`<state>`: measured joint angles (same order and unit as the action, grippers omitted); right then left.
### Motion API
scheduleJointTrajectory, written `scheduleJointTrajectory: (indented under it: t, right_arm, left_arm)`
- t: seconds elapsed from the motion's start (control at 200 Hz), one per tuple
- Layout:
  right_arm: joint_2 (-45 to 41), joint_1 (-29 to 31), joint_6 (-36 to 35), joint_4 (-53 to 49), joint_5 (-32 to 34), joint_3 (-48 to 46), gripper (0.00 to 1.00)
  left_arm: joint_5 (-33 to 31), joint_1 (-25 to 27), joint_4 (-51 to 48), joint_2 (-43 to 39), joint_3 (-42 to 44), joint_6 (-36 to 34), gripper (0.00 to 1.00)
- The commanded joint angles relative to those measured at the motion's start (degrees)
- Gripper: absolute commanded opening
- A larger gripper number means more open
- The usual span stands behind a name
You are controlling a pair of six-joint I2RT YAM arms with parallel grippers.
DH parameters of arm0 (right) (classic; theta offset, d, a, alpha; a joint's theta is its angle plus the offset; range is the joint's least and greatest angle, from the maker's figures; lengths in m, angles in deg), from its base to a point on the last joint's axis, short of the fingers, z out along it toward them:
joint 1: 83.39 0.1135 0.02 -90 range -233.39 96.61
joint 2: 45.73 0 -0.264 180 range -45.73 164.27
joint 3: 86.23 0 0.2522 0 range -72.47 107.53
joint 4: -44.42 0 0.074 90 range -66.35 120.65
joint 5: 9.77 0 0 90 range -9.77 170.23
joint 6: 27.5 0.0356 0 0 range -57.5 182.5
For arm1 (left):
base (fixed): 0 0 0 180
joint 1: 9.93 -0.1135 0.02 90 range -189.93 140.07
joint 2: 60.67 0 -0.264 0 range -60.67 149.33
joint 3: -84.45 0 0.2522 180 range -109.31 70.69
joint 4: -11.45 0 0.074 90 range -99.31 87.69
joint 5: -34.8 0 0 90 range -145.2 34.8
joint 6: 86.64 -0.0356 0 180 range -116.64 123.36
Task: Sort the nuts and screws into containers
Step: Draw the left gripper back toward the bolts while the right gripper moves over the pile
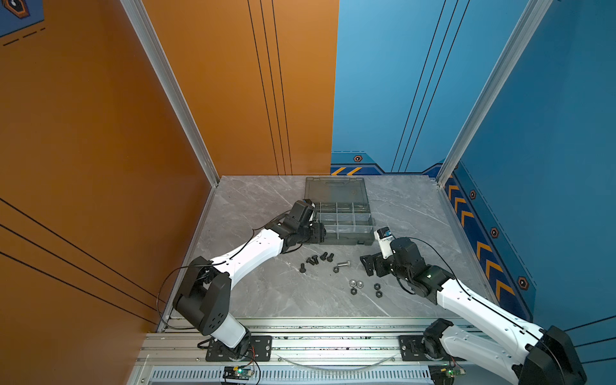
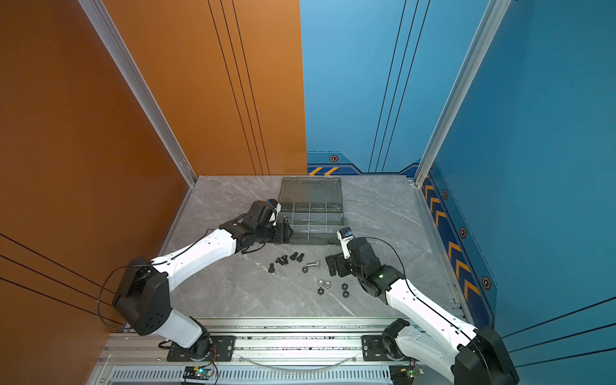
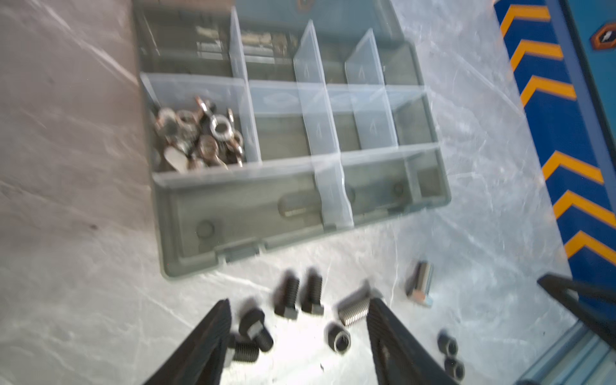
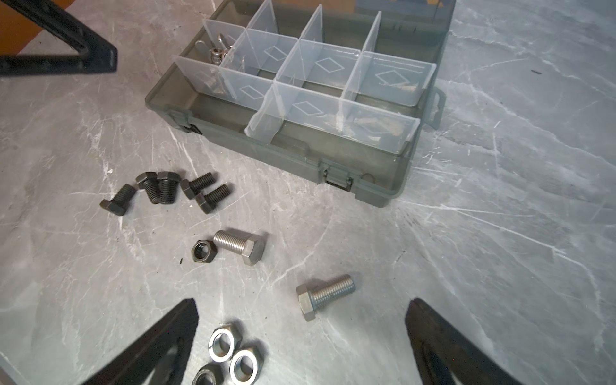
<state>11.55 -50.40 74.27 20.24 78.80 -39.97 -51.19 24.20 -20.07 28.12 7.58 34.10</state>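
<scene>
Black left jaws stand partly apart, right jaws wide apart; both hold nothing.

From where I stand, an orange wall panel (image 1: 83, 133) crossed by thin black lines fills the left of both top views. A blue wall panel (image 1: 400, 83) takes over from the middle to the right edge. Two pale aluminium posts (image 1: 173, 93) slant down to the back corners of a grey, white-veined marble tabletop (image 1: 253, 206). Low on the blue wall, at right, runs a darker band with orange chevrons (image 1: 483, 250) and small hexagon badges. An aluminium rail (image 1: 333, 343) spans the bottom edge. The light is even, with a soft sheen on the stone.
</scene>
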Motion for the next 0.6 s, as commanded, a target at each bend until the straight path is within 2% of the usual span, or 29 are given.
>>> scheduleJointTrajectory:
  t: [0.0,0.25,0.38,0.39,0.451,0.596]
  right_arm:
    - [0.26,0.15,-1.06,-1.4,-2.78,-0.29,1.0]
    - [5.33,0.07,1.52,-11.08,-3.32,6.87,1.0]
    - [9.22,0.15,2.74,-13.65,-3.44,9.7,1.0]
    - [9.51,0.14,2.76,-13.73,-3.48,9.83,1.0]
    - [10.95,0.3,2.74,-13.55,-4.25,10.4,1.0]
    - [12.78,1.51,0.85,-11.84,-4.74,10.22,1.0]
  left_arm:
    - [-1.48,1.14,0.8,-2.75,2.5,3.06,0.68]
    - [-1.86,1.29,-0.5,-6.46,7.0,5.29,0.74]
    - [-3.1,1.56,-2.15,-7.53,7.48,5.49,0.85]
    - [-3.19,1.62,-2.25,-7.57,7.48,5.5,0.89]
    - [-3.3,1.72,-2.64,-7.89,7.51,5.51,1.0]
    - [-2.74,1.69,-3.51,-8.02,7.64,5.38,0.98]
